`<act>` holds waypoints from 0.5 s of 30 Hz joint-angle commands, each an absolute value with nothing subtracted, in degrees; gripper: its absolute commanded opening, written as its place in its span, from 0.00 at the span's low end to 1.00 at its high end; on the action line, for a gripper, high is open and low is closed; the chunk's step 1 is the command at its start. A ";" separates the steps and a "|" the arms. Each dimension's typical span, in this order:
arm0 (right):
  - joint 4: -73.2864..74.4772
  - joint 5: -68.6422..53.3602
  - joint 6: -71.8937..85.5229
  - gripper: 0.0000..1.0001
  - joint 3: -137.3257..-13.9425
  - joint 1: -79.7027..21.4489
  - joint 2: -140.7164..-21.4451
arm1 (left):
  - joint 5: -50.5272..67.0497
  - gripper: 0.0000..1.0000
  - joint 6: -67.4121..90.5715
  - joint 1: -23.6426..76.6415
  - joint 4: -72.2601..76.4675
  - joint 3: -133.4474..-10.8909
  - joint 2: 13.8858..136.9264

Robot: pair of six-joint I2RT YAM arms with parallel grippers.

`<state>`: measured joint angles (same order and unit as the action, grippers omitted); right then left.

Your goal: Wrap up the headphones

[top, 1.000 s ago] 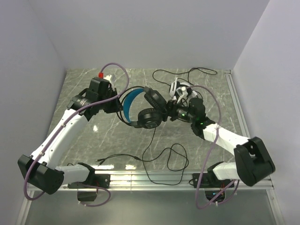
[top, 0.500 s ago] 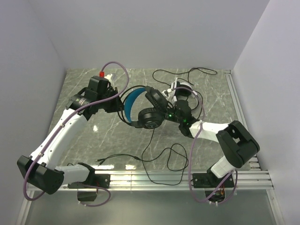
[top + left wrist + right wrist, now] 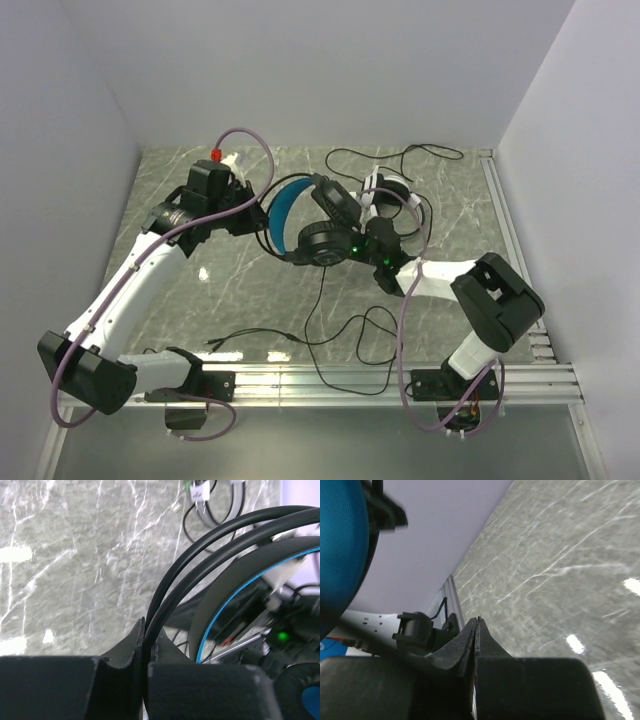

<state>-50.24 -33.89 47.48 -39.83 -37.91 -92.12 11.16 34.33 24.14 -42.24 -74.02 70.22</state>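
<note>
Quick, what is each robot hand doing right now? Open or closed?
Left hand: closed on the thin headband wires of the black-and-blue headphones.
Right hand: closed; nothing shows between its fingers.

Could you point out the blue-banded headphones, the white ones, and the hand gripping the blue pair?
blue-banded headphones [image 3: 287, 208], top view, on the blue headband padding.
white headphones [image 3: 385, 180], top view, on the white band.
left hand [image 3: 145, 630], left wrist view, between fingertips pinching the headband wires.

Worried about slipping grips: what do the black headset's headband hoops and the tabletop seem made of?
Headband hoops: smooth semi-gloss black, probably plastic or coated metal, judging by their sheen. Tabletop: polished grey-green marble look with white veins and bright glare; stone or laminate, unclear.
</note>
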 commanded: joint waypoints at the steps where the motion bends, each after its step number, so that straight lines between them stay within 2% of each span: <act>1: -56.41 -34.02 48.43 0.00 -39.20 -39.90 -92.29 | 14.41 0.00 39.28 23.12 -33.67 -74.97 69.43; 5: -58.97 -33.49 49.48 0.03 -36.48 -42.10 -91.93 | 13.80 0.00 41.22 22.50 -30.69 -76.29 71.19; 15: -60.30 -31.03 50.19 0.03 -32.09 -47.89 -87.72 | 11.34 0.00 45.00 20.31 -25.76 -77.61 74.09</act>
